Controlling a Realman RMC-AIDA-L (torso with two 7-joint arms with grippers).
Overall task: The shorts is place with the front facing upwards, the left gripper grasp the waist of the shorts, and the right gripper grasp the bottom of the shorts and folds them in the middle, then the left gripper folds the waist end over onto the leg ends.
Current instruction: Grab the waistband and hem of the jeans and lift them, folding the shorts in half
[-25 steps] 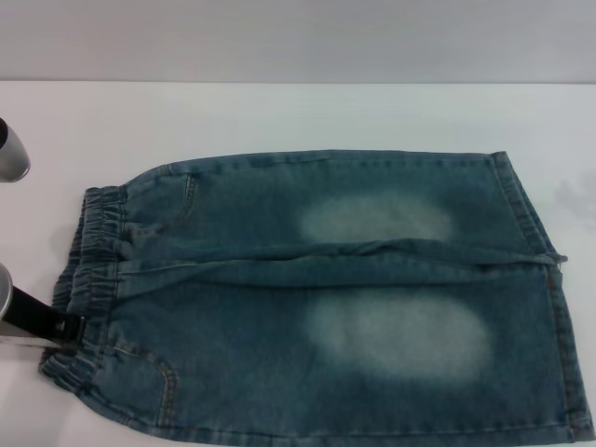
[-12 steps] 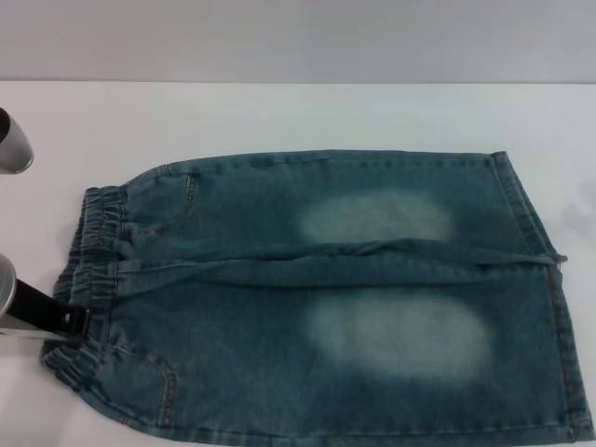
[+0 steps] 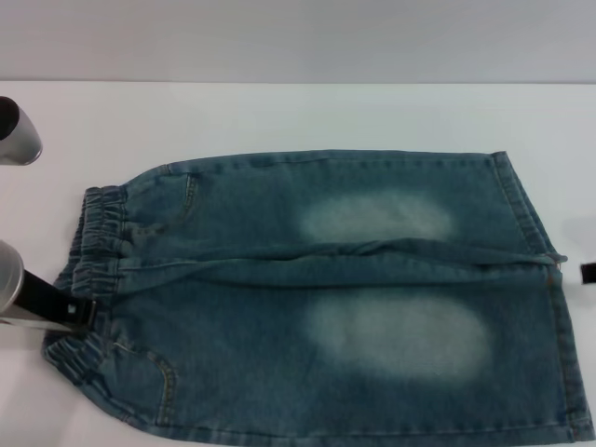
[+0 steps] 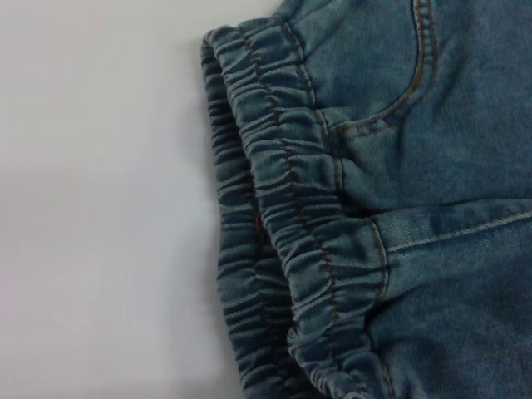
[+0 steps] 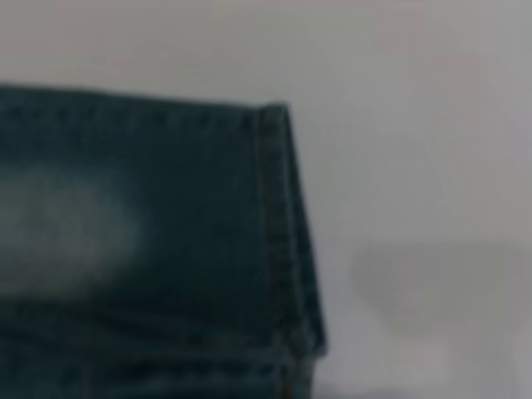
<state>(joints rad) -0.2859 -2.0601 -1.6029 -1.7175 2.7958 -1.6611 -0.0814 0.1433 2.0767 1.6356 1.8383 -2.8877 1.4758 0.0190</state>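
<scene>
Shorts: a pair of faded blue denim shorts (image 3: 326, 298) with an elastic gathered waist is laid flat, front up, on the white table (image 3: 279, 116); the waist (image 3: 88, 270) is turned to the robot's left and the leg hems (image 3: 549, 279) to its right.

Left gripper: the left gripper (image 3: 76, 313) is seen in the head view at the waistband's edge, its dark tip touching or just over the gathered denim. Whether it is released or clenched cannot be told.

Left wrist view: the ruched waistband (image 4: 283, 224) and a front pocket seam (image 4: 391, 108) are shown close, lying on the table.

Right gripper: only a small dark part (image 3: 588, 272), probably of the right gripper, is seen at the picture's right edge, just beside the leg hems; its grip state cannot be told.

Right wrist view: a hem corner (image 5: 278, 208) is shown blurred against the table.
</scene>
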